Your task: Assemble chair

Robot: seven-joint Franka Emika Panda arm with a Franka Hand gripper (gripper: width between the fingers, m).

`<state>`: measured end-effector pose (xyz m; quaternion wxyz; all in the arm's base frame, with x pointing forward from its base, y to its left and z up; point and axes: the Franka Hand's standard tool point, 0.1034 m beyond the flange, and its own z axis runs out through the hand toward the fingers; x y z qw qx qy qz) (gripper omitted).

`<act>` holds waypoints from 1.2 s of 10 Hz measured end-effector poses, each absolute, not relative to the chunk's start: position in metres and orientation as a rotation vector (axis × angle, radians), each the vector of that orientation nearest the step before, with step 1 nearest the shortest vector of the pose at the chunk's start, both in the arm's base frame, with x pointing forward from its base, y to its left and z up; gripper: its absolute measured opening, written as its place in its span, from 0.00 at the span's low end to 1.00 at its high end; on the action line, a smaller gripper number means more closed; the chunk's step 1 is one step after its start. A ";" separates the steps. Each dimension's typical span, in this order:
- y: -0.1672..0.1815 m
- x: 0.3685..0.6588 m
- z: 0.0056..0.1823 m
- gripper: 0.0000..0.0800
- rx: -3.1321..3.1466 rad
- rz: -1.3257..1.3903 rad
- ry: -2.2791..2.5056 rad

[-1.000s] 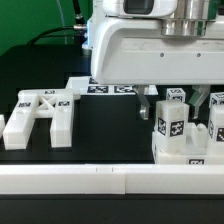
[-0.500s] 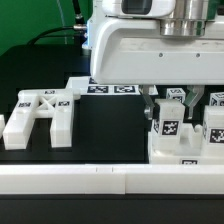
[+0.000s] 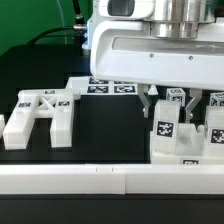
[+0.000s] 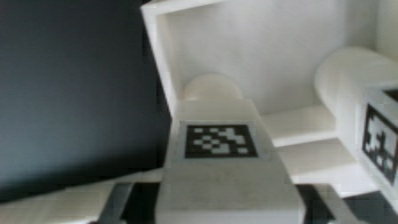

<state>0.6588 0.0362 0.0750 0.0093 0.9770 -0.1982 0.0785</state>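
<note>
One upright chair post (image 3: 168,130) is standing between the jaws, long axis vertical; the claw (image 3: 169,110) is grasping its upper part from both sides.

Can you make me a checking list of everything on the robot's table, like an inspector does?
Surface: black table, with a white rail along the front.
Job's things: two-legged frame lying flat at the exterior view's left; bar in front of it; tagged post upright at the exterior view's right; tagged block beside the post.
Clutter: nothing seen; only the marker board at the back.
Grippers: gripper above the post, jaws seemingly closed on its sides.
Cables: black cable behind the table, away from the parts.
Surroundings: green backdrop.
</note>
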 end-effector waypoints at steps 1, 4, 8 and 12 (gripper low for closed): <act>0.036 0.659 0.075 0.36 3.032 0.246 -0.737; 0.037 0.659 0.075 0.36 2.926 0.244 -1.177; 0.040 0.657 0.074 0.36 2.706 0.189 -1.682; 0.043 0.657 0.074 0.36 2.510 0.178 -1.988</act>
